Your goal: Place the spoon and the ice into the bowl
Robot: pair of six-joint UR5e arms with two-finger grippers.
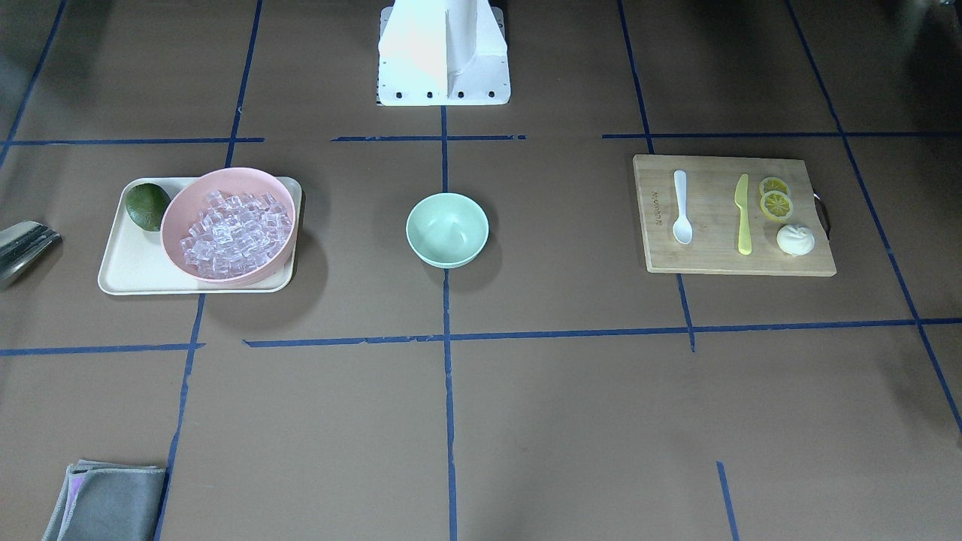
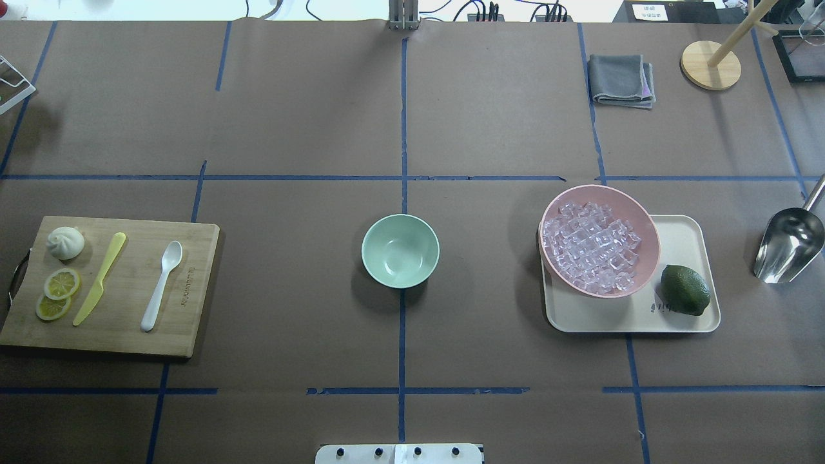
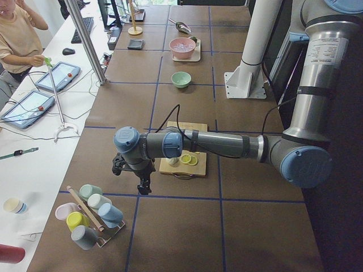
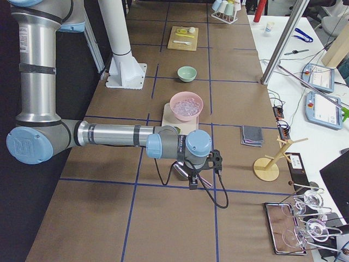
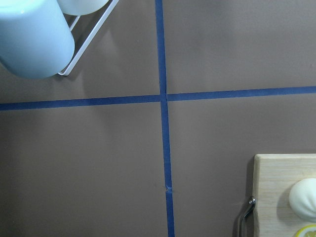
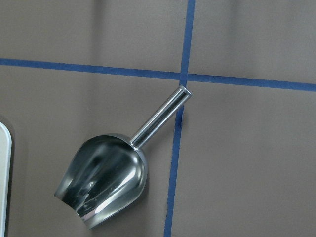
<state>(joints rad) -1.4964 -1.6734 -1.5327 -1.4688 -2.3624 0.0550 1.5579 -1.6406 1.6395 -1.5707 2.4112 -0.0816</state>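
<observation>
The white spoon (image 2: 161,285) lies on a wooden cutting board (image 2: 122,332), on the robot's left side of the table. The mint-green bowl (image 2: 400,251) stands empty at the table's middle. The ice (image 2: 592,248) fills a pink bowl (image 2: 650,225) on a cream tray (image 2: 683,232), on the robot's right. My left gripper (image 3: 143,184) hangs over bare table beyond the board. My right gripper (image 4: 193,183) hangs over a metal scoop (image 6: 106,177) beyond the tray. Both show only in the side views, and both are open.
A yellow knife (image 2: 100,278), lemon slices (image 2: 58,293) and a white bun (image 2: 65,243) share the board. An avocado (image 2: 685,290) sits on the tray. A folded grey cloth (image 2: 620,79) and a wooden stand (image 2: 711,64) are at the far right. A rack of cups (image 3: 91,212) stands near the left gripper.
</observation>
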